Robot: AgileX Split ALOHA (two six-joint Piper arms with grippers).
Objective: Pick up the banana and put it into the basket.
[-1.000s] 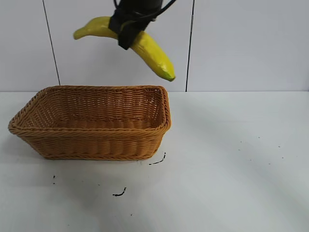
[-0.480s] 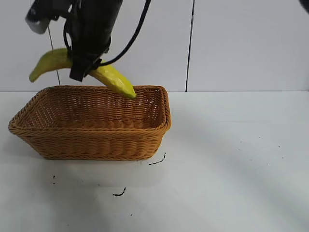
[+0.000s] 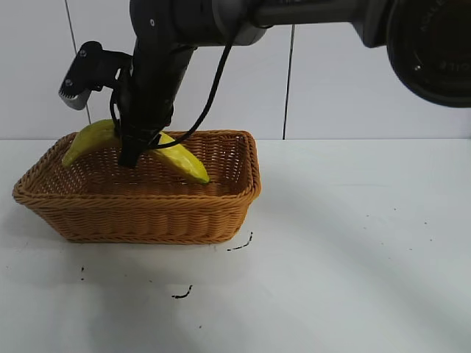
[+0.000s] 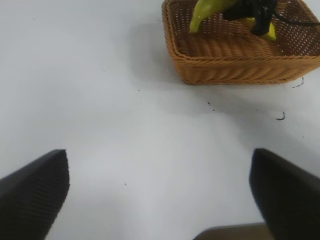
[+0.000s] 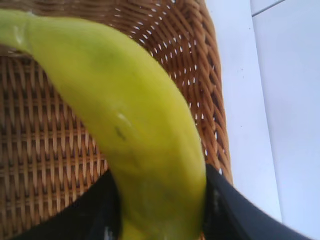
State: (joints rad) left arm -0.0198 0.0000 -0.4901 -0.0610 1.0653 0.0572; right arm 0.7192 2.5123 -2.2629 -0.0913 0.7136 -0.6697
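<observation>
The right arm's pincer reaches down into the basket with the banana between its fingers, which press against both flanks of the fruit in the right wrist view; the pincer reads as grasping the banana, though how firmly cannot be told. The banana hangs tilted across the basket's interior, one end poking above the rim on the side away from the open surface, the other end dipping toward the woven floor, and whether that lower tip touches the weave cannot be told. The left pincer is parked well apart over bare surface, its jaws spread wide and empty.

The chief risk, judged from this pose: if the fruit is let go while one end overhangs the rim, it could tip on that braided edge and slide out, or come to rest propped half in, half out. A drop from this tilt might also send it rolling against the flared wall. Withdrawing the arm at a slant could snag the rim and drag the light basket across the surface
</observation>
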